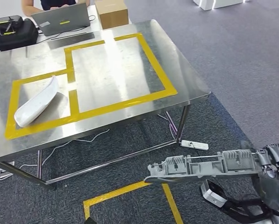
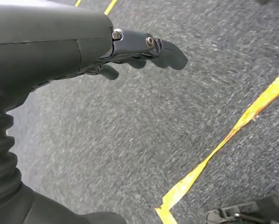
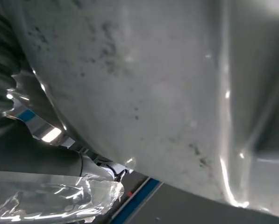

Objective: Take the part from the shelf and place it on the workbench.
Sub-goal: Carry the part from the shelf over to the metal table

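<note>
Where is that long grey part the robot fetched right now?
In the head view the long grey part is low on the right, held by the right hand above the carpet, short of the steel table.

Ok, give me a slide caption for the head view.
Right hand carries a grey part toward the taped workbench, where a white part already lies.

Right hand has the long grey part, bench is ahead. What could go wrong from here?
1. The right hand grips the long grey part at one end only, so it may sag or twist loose.
2. The part sits below the workbench top; its free end could strike the edge or frame on approach.
3. A white part already fills the smaller taped box; placing there risks collision.
</note>
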{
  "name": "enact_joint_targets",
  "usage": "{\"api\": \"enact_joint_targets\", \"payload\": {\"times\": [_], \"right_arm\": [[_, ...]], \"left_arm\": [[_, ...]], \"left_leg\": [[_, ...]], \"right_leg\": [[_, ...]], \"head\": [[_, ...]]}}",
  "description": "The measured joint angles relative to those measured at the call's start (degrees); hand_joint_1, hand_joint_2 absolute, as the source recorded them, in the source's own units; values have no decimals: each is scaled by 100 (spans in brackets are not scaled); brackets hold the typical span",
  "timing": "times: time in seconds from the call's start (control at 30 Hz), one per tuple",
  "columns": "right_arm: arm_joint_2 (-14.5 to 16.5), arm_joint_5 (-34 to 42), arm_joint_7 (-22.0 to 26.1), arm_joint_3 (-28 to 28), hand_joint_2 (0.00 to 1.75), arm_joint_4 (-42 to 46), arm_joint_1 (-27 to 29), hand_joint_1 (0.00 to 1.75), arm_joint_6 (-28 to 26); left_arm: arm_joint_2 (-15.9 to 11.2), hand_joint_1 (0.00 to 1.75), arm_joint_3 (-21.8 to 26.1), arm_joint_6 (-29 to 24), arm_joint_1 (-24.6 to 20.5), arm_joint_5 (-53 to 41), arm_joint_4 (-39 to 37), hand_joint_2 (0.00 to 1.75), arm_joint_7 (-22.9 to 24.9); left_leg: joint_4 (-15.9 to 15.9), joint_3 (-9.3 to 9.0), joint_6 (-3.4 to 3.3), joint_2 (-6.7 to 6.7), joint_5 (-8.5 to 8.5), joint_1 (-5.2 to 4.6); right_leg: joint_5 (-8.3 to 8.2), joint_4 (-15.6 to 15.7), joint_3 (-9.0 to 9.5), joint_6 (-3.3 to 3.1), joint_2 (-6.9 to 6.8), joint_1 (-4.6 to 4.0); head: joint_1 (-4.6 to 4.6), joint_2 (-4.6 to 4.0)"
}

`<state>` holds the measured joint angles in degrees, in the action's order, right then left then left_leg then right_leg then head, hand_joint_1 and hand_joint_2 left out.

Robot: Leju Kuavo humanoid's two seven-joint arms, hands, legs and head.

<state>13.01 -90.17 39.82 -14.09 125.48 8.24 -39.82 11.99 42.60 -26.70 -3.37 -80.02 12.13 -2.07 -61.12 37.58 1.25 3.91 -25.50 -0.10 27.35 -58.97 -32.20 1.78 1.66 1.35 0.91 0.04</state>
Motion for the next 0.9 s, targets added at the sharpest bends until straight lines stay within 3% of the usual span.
{"api": "enact_joint_targets", "payload": {"times": [0.07, 0.13, 0.17, 0.2, 0.27, 0.33, 0.37, 0.4, 0.47, 0.5, 0.57, 0.63, 0.67, 0.7, 0.77, 0.83, 0.9], "right_arm": [[13, 0, 0, -4, 175, 0, 9, 175, 0], [15, -1, 0, -7, 175, 0, 12, 175, 0], [15, -2, 0, -7, 175, 0, 11, 175, 0], [15, -2, 0, -7, 175, 0, 10, 175, 0], [15, -1, 0, -8, 175, 0, 8, 175, 0], [16, -1, 0, -11, 175, 0, 8, 175, 0], [16, -1, 0, -12, 175, 0, 7, 175, 0], [17, -2, -1, -13, 175, 0, 3, 175, 0], [17, 0, -1, -12, 175, 0, -2, 175, -1], [17, 2, -2, -13, 175, 0, -2, 175, -1], [17, 7, -3, -13, 175, -1, 7, 175, -2], [17, 7, -4, -14, 175, -2, 16, 175, -1], [17, 7, -4, -15, 175, -2, 17, 175, -1], [17, 7, -4, -16, 175, -2, 17, 175, -1], [17, 7, -3, -15, 175, -4, 14, 175, -2], [17, 6, -2, -15, 175, -7, 12, 175, -1], [17, 4, -1, -18, 175, -9, 11, 175, 0]], "left_arm": [[11, 0, 0, -4, -20, -1, 0, 175, 1], [12, 0, 0, -6, -22, 0, 0, 175, 2], [10, 0, 0, -5, -16, 1, 0, 175, 3], [9, 0, 0, -5, -11, 1, 0, 175, 5], [10, 0, 0, -5, -16, 0, 0, 175, 8], [17, 0, 0, -5, -34, -1, 0, 175, 8], [20, 0, 0, -5, -36, 0, 0, 175, 8], [23, 0, 0, -5, -32, 0, 0, 175, 8], [26, 0, 1, -5, -18, 2, 0, 175, 9], [28, 0, 2, -5, -21, 2, 0, 175, 9], [32, 0, 1, -5, -35, 3, 0, 175, 10], [33, 0, 1, -5, -32, 3, 0, 175, 10], [32, 0, 2, -4, -27, 3, 0, 175, 10], [32, 0, 2, -2, -25, 3, 0, 175, 10], [30, 0, 2, 7, -28, 3, 0, 175, 10], [22, 0, 1, 13, -32, 8, 0, 175, 10], [15, 0, 2, 14, -20, 14, 0, 175, 9]], "left_leg": [[-728, 348, 43, -254, -355, -3], [-1215, 573, 52, -307, -485, 3], [-1158, 532, 45, -316, -395, 3], [-890, 381, 30, -343, -227, 0], [-129, -43, -18, -568, 70, -37], [294, -257, -76, -755, 135, -76], [339, -263, -103, -747, 112, -90], [343, -257, -136, -683, 119, -78], [365, -266, -197, -562, 134, -47], [376, -273, -228, -507, 145, -28], [377, -270, -269, -387, 150, -16], [375, -268, -281, -252, 150, -17], [374, -272, -280, -182, 151, -15], [372, -277, -276, -110, 152, -12], [355, -277, -241, 32, 155, -10], [336, -238, -173, 148, 175, -7], [346, -192, -95, 245, 219, 14]], "right_leg": [[8, 2, 4, -38, -163, -19], [18, 2, 7, -51, -321, -30], [23, 2, 13, -52, -392, -33], [30, 2, 23, -48, -455, -35], [55, -5, 48, -16, -562, -59], [83, -2, 67, 31, -656, -102], [92, 10, 79, 56, -710, -120], [99, 27, 101, 82, -755, -123], [195, -71, 74, 146, -626, -110], [318, -273, -17, 173, -486, -100], [659, -992, -371, 198, -240, -88], [801, -1541, -679, 204, -190, -86], [711, -1524, -701, 203, -185, -83], [528, -1287, -613, 201, -169, -77], [151, -524, -275, 204, 25, -40], [27, -70, -56, 176, 233, -14], [31, -30, -32, 108, 223, -29]], "head": [[46, 0], [46, 0], [46, 0], [46, 0], [50, 0], [43, 0], [37, 0], [33, 0], [17, 0], [5, 0], [-21, 0], [-27, 0], [-27, 0], [-28, 0], [-29, 0], [-23, 0], [-17, 0]]}}
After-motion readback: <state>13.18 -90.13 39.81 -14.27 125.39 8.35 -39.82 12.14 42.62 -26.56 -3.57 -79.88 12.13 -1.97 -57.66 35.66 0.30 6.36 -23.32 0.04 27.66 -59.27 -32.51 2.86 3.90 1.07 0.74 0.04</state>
